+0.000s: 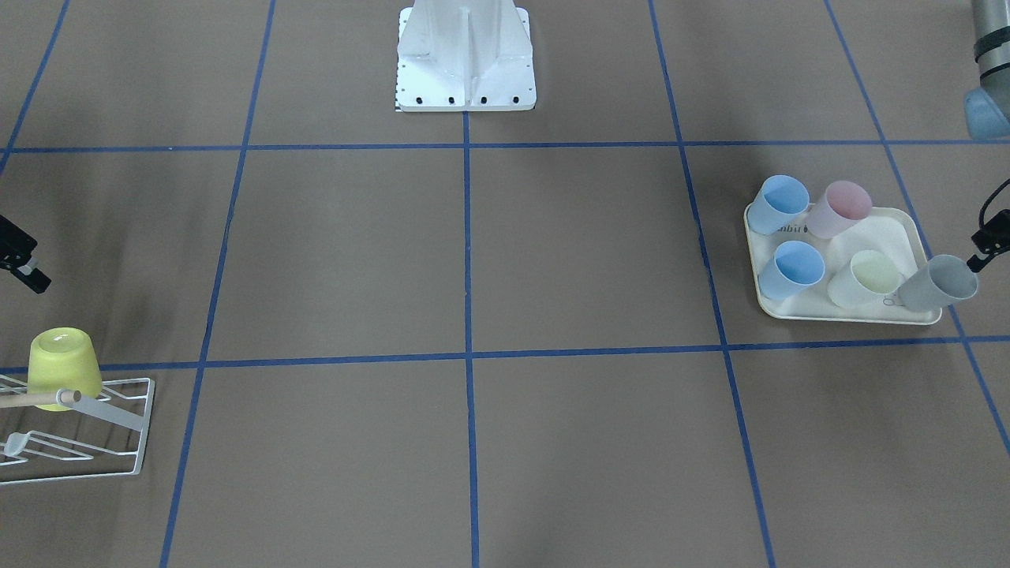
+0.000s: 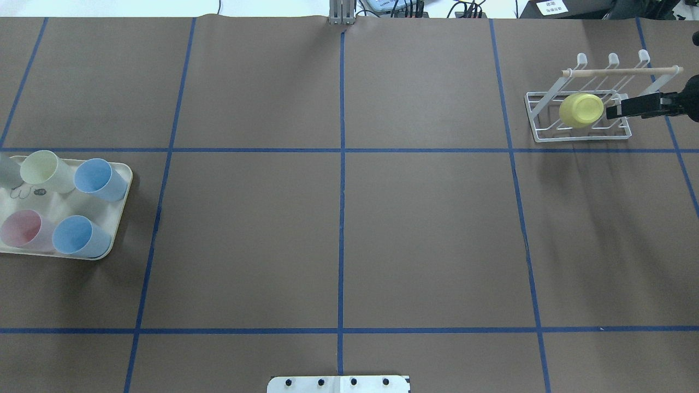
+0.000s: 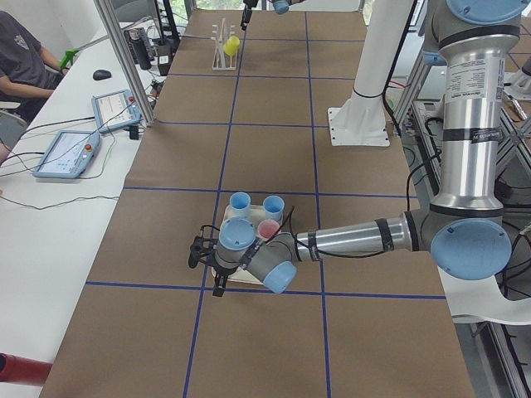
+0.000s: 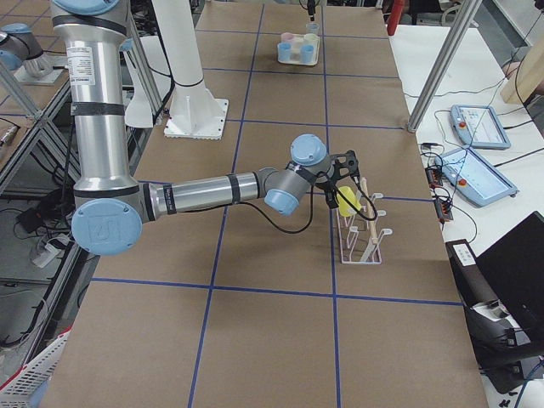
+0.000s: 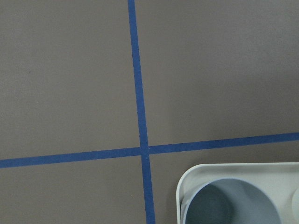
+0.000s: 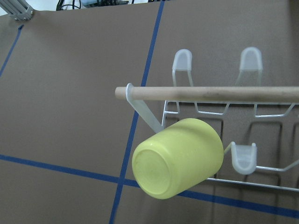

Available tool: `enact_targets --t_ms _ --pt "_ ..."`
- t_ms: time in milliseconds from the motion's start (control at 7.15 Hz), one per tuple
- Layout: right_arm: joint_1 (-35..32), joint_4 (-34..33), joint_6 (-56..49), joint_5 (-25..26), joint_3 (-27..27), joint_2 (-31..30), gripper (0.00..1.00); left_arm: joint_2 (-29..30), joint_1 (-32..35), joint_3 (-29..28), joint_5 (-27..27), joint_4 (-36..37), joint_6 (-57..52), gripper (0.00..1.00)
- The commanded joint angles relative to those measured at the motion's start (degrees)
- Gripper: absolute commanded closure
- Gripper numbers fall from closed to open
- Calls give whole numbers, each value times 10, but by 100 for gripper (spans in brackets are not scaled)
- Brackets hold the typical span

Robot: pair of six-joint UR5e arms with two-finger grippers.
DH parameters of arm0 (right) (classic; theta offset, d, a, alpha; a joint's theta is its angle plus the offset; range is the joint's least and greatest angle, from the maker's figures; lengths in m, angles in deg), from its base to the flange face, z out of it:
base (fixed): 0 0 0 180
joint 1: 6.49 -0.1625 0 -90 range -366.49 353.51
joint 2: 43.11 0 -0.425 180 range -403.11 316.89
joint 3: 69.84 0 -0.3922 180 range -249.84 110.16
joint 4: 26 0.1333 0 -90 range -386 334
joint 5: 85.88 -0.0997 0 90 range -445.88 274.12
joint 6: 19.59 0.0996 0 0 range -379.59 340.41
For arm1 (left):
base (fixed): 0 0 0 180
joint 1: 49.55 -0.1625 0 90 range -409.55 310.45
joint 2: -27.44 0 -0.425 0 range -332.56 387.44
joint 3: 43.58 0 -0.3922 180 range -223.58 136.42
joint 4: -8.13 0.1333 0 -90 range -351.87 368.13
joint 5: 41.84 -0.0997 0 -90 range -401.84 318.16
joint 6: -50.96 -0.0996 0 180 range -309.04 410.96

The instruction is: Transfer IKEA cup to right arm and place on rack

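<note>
A yellow-green cup (image 1: 63,367) hangs upside down on the white wire rack (image 1: 118,426), just below its wooden dowel (image 6: 210,93). In the right wrist view the cup (image 6: 180,156) fills the centre. My right gripper (image 2: 609,109) hovers beside the cup (image 2: 580,110), apart from it, open and holding nothing. Several more cups stand on the cream tray (image 1: 852,315). My left gripper (image 1: 977,264) is at the tray's corner, next to a grey cup (image 1: 939,282), and looks open and empty. The left wrist view shows that grey cup (image 5: 229,205) from above.
Two blue cups, a pink cup (image 1: 844,207) and a cream cup (image 1: 868,280) share the tray. The robot's white base (image 1: 465,63) stands at the table's middle edge. Blue tape lines cross the brown table. A person sits at the side desk (image 3: 21,58).
</note>
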Motion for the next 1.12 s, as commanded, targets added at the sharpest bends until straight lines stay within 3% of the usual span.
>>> enact_targets --t_ms 0,140,280,420,560,699,979 --pt "0 -1 0 -18 -7 -15 2 5 -19 -2 1 28 0 9" --pt "9 -1 0 -19 -8 -22 2 6 -22 -7 2 29 0 19" --pt "16 -4 0 -19 -8 -22 2 7 -27 -11 2 30 0 35" --pt "16 -14 0 -19 -14 -23 2 9 -28 -13 3 37 0 68" --pt "17 -14 0 -19 -15 -24 2 11 -29 -12 3 42 0 90" --pt "17 -14 0 -19 -15 -24 2 12 -30 -12 4 43 0 100" --pt "18 -14 0 -19 -16 -23 2 20 -29 -9 70 57 0 100"
